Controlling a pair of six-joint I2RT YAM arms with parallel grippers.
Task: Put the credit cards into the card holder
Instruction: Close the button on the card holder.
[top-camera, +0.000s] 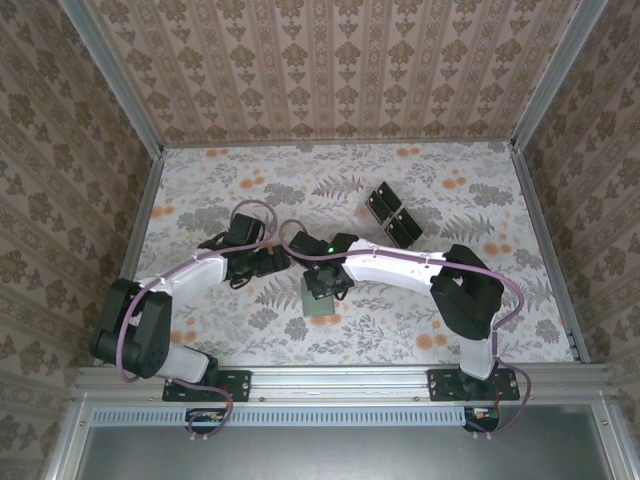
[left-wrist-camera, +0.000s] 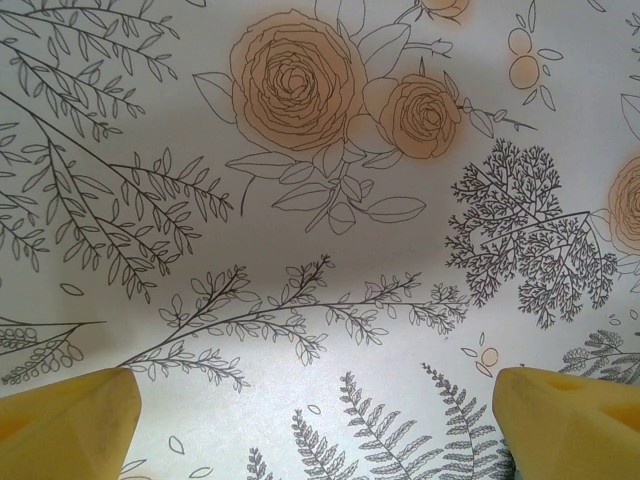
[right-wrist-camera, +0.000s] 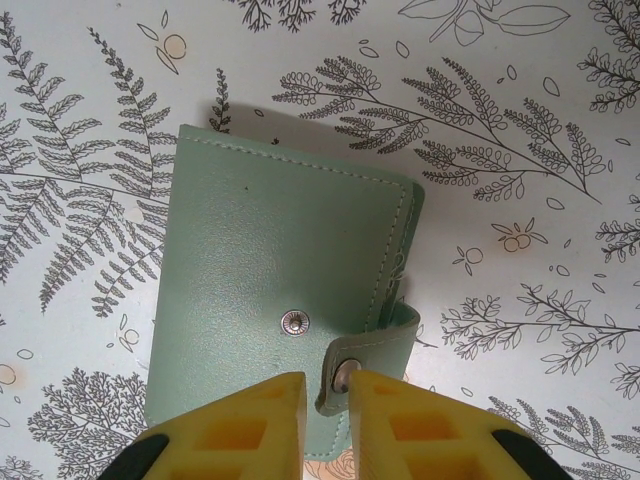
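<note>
- Yellow right gripper (right-wrist-camera: 328, 425) fingers nearly together astride the loose strap (right-wrist-camera: 372, 345), probably to open it; grip uncertain.
- Green card holder (right-wrist-camera: 270, 250) lies flat on the floral table (right-wrist-camera: 540, 260), front-centre.
- Left gripper (left-wrist-camera: 315, 425) spread wide, empty.

card holder (right-wrist-camera: 270, 260) near edge behind right claw (right-wrist-camera: 328, 385), left claw (left-wrist-camera: 316, 392) cropped
</note>
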